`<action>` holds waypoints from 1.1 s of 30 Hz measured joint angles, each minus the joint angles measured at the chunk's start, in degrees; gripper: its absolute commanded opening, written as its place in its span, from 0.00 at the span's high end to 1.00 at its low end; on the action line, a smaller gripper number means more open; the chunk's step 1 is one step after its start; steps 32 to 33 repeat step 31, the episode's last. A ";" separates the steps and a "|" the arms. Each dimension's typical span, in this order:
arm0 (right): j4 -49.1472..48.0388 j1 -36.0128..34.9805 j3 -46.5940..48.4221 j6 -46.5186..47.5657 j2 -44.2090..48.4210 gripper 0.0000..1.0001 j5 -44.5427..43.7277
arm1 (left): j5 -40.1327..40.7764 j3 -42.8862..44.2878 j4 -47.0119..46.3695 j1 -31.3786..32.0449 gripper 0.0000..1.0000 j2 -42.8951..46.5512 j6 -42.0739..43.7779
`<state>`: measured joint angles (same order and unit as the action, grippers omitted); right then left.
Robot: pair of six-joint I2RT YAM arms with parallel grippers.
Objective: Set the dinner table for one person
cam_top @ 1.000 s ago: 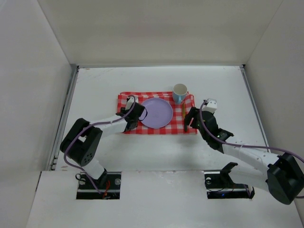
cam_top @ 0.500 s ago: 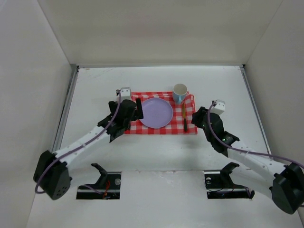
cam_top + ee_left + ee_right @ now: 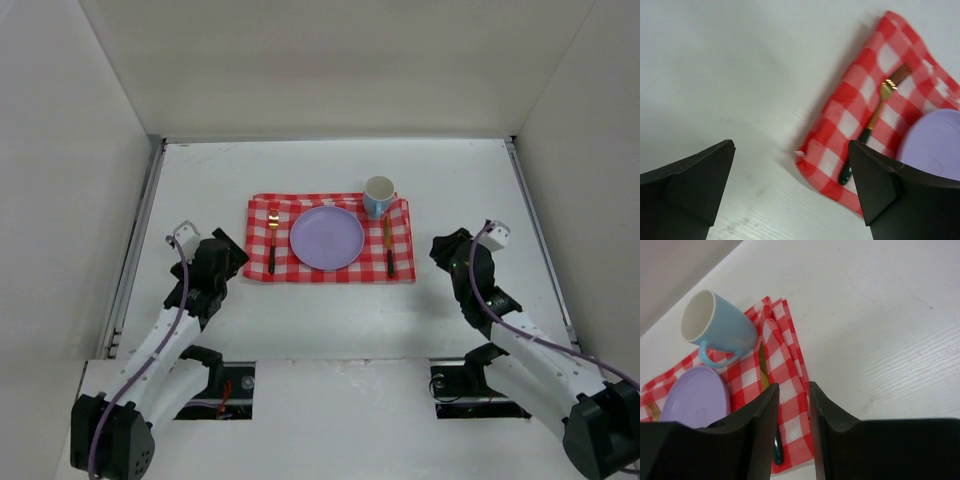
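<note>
We judged the table (image 3: 330, 165) fully set. On the checkered cloth (image 3: 370, 265) at its middle lay the plate (image 3: 327, 238), with the fork (image 3: 271, 238) to its left and the knife (image 3: 389, 248) to its right, where a diner would reach for them, and the mug (image 3: 378, 195) at the far right corner. The left hand (image 3: 790, 152) hung released and wide; the right hand (image 3: 791, 392) was narrowly parted and empty. Both stood off the cloth, disturbing nothing.

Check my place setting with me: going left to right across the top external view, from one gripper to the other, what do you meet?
In order: left gripper → gold fork with dark handle → round lilac plate → gold knife with dark handle → right gripper.
</note>
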<state>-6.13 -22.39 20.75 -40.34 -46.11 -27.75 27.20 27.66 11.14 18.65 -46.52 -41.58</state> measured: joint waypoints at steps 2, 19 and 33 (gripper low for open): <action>-0.04 0.70 -0.59 -0.76 0.07 0.45 0.59 | -1.44 -1.97 1.49 -3.52 0.00 0.57 -2.49; -2.10 2.91 -2.86 -3.02 -1.49 0.35 2.29 | -7.54 -4.09 3.41 -15.02 0.00 3.39 -7.43; -2.38 2.43 -2.86 -3.21 -1.70 0.35 2.95 | -8.20 -4.81 1.40 -15.47 0.00 2.86 -7.39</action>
